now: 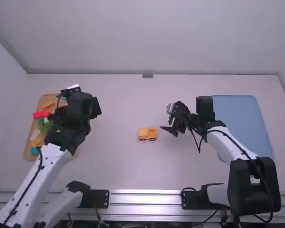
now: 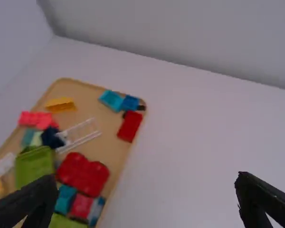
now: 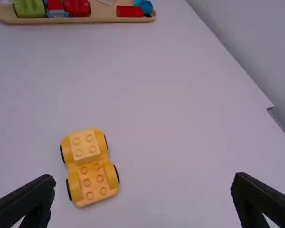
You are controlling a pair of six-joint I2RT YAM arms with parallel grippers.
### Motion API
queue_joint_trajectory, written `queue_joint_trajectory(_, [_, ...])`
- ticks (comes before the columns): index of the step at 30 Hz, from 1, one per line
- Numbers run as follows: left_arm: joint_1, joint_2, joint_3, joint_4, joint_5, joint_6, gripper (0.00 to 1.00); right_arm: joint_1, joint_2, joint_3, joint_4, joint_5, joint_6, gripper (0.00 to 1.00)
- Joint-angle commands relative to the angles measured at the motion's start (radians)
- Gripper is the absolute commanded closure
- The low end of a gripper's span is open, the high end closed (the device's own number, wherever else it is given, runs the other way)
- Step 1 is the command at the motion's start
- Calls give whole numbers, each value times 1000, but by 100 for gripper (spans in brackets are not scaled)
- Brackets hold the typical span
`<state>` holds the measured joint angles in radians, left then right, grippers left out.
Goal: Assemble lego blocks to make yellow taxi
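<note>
High view: cannot see part of tan wooden tray (image 1: 43,99) behind white-and-black left arm (image 1: 52,164), nor part of pale-blue rectangular tray (image 1: 240,114) behind matching right arm (image 1: 225,140); cannot count studs on yellow wheeled plastic base (image 1: 147,134). Wrist views: cannot follow tan wooden tray past picture edge.

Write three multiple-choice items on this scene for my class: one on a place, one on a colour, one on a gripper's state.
1. Where is the yellow car base?
A) in the wooden tray
B) on the table
C) against the back wall

2. What colour is the large tray at the right of the high view?
A) blue
B) red
C) green

3. How is the right gripper?
A) shut on a block
B) shut and empty
C) open and empty

1: B, its wheels stand by the white surface in both the high and right wrist views.
2: A, its surface is blue.
3: C, its fingers are wide apart with nothing between them.
</note>
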<state>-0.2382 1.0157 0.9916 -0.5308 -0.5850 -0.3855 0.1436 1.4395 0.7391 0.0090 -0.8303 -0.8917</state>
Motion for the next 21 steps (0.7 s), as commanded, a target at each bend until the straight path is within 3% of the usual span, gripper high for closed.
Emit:
queue_joint_trajectory(1, [3,-18,90,-73,-124,-108,1,1,-13,1,8,-6,5,1])
queue_joint_trajectory(6, [46,3,217,-272,-153,-228,1,1,-13,1,13,-7,4,1])
queue_joint_trajectory(12, [233,21,351,-528,-144,-404,1,1,-13,1,13,-6,3,1])
queue_joint_trajectory(17, [389,23,435,-541,14,-293,1,1,-13,1,13,-6,-32,1])
queue_joint_trajectory(21, [437,55,483,-537,108,-268,1,1,-13,1,13,-7,-33,1])
